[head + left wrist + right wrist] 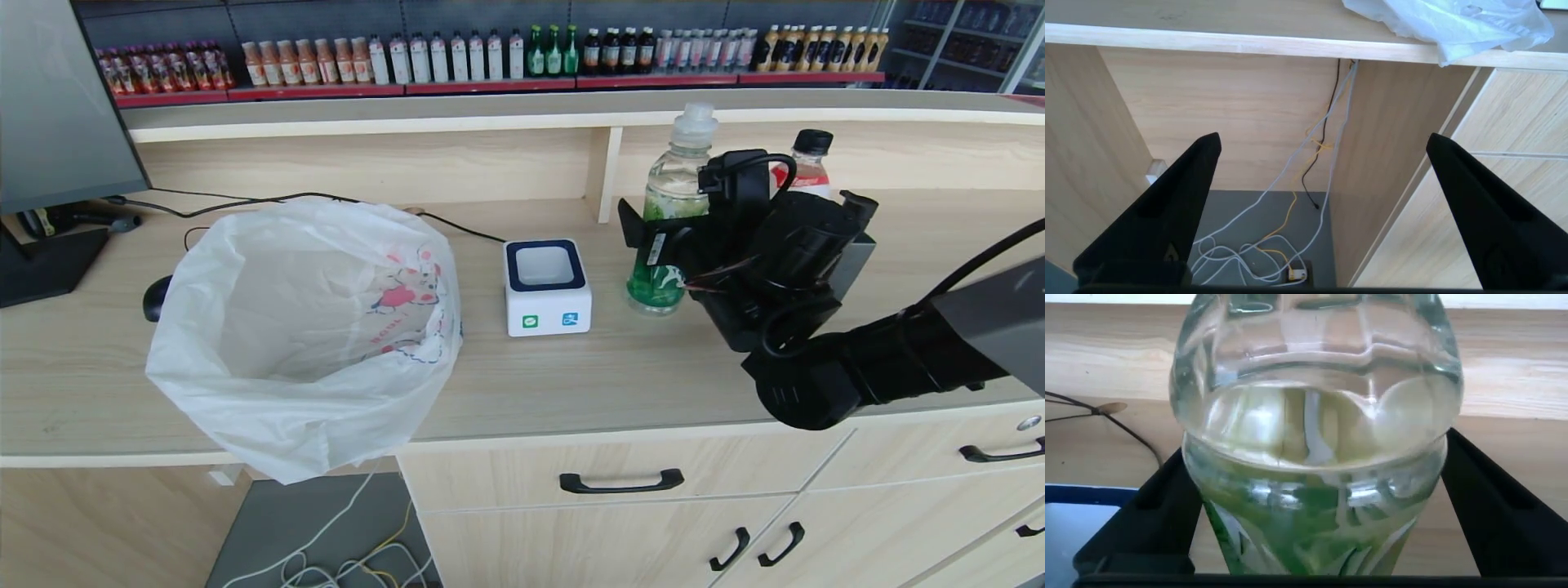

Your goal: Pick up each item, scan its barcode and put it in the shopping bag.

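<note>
Nearest to us, below the near edge of the table (571, 384), the left pincer (1319, 212) hangs in front of the open space under the top. Its two fingers are spread wide apart with nothing between them, and loose cables (1266, 245) lie on the floor beyond it.

On the table's near left part stands the white shopping bag (302, 327). Its mouth gapes upward and its lower folds spill over the near edge. A dark mouse (155, 298) lies just beside the bag, on its left.

Near the middle of the table, just to the right of the bag, sits the small white scanner (545, 286), its dark-framed window facing up.

Right of the scanner stands the clear bottle (673, 188) with a green label and a pale cap, upright, with its base on the table. The right pincer (665, 237) is open around its lower half. In the right wrist view a finger (1159, 514) is on each side of the bottle (1315, 416).

Just behind that arm, a second bottle (810, 159) with a black cap stands upright.

At the far left corner stands a monitor (57, 106), with a black cable (269, 198) running along the far edge. Beyond the table, a shelf (490, 85) carries a row of drinks.
</note>
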Motion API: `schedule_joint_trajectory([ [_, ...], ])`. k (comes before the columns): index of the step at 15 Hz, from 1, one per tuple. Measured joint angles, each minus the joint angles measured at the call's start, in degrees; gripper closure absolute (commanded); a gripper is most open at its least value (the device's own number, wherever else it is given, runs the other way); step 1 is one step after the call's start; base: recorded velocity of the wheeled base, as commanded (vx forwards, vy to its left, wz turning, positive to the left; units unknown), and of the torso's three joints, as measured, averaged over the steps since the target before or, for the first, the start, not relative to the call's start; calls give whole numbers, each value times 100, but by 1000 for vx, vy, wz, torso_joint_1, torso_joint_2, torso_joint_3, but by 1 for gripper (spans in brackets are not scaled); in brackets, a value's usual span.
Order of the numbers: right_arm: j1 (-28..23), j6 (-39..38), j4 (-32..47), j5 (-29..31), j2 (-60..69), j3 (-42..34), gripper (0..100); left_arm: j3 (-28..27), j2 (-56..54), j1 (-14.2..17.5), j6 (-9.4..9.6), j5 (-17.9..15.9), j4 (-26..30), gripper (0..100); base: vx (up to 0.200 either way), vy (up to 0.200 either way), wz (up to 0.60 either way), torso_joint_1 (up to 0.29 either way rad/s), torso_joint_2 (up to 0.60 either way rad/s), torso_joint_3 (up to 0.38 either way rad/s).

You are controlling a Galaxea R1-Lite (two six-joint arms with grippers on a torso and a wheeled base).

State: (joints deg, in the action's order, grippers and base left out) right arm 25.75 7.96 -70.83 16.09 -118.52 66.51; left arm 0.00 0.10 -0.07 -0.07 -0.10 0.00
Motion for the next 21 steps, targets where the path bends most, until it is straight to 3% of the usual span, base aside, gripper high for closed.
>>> schedule_joint_trajectory([
  [6, -10, 2, 0, 9, -74, 72, 0, 0, 0, -2, 0, 0, 0, 0, 0, 0, 0, 0, 0, 0],
  [7, -10, 2, 0, 7, -76, 72, 100, 0, 0, -2, 0, 0, 0, 0, 0, 0, 0, 0, 0, 0],
  [21, 0, -49, -143, 44, 135, -265, 100, 0, 0, -2, 0, 0, 0, 0, 0, 0, 0, 0, 0, 0],
])
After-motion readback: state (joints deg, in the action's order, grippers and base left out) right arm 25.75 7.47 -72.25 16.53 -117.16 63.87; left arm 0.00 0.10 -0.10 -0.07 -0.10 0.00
